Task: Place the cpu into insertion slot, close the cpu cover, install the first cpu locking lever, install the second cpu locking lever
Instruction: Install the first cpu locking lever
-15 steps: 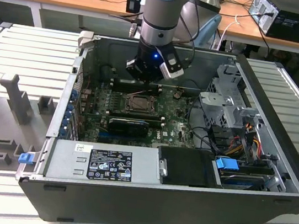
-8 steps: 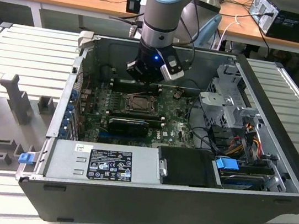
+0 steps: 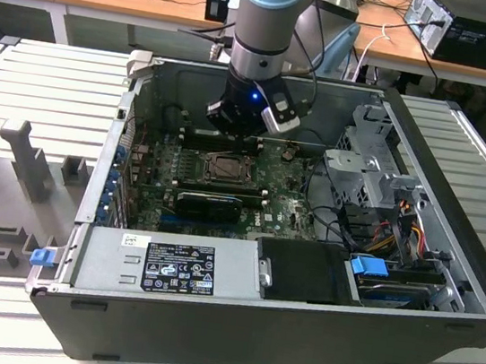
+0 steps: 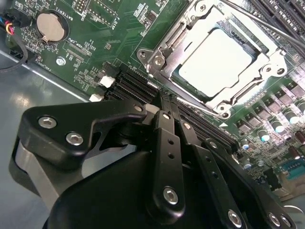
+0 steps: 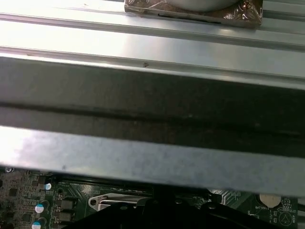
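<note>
open space above insertion slot (image 3: 227, 169), drive cage (image 3: 366, 172) and power supply (image 3: 172, 267) flanking

The arm (image 3: 264, 22) reaches down into an open computer case (image 3: 232, 325) lying on its side on a ribbed metal table (image 3: 49, 82). Its gripper (image 3: 235, 131) hangs just above the green board (image 3: 289, 211), and the square socket (image 3: 227, 169) with its silvery rim sits right below it. Nearer than the socket lies the grey power supply box (image 3: 168, 266). A drive cage (image 3: 373, 169) stands off toward the exterior view's right of the gripper.
</note>
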Motion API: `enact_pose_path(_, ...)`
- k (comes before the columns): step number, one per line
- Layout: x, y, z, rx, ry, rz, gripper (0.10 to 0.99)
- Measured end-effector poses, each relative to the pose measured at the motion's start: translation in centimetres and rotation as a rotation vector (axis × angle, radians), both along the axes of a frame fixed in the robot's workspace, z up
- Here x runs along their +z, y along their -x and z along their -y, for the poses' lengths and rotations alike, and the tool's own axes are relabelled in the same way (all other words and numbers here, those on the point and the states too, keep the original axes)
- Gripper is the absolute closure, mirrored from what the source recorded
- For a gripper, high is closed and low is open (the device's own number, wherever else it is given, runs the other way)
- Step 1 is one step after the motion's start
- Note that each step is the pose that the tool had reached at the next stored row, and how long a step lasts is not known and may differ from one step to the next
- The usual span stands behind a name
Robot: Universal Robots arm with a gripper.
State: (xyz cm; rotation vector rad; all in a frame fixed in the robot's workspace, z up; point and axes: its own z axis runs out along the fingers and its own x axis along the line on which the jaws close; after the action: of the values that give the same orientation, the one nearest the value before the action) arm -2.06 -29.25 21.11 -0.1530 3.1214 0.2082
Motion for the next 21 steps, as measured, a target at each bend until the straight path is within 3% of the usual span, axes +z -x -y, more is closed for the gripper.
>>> enact_pose_path(8, -0.43, -0.02, 0.02, 0.0, 0.001, 0.0, 0.98)
enact_pose_path(17, -0.98, -0.03, 0.01, 0.0, 0.023, 0.0001, 0.98)
enact_pose_path(21, -1.06, -0.07, 0.01, 0.0, 0.019, 0.0, 0.98)
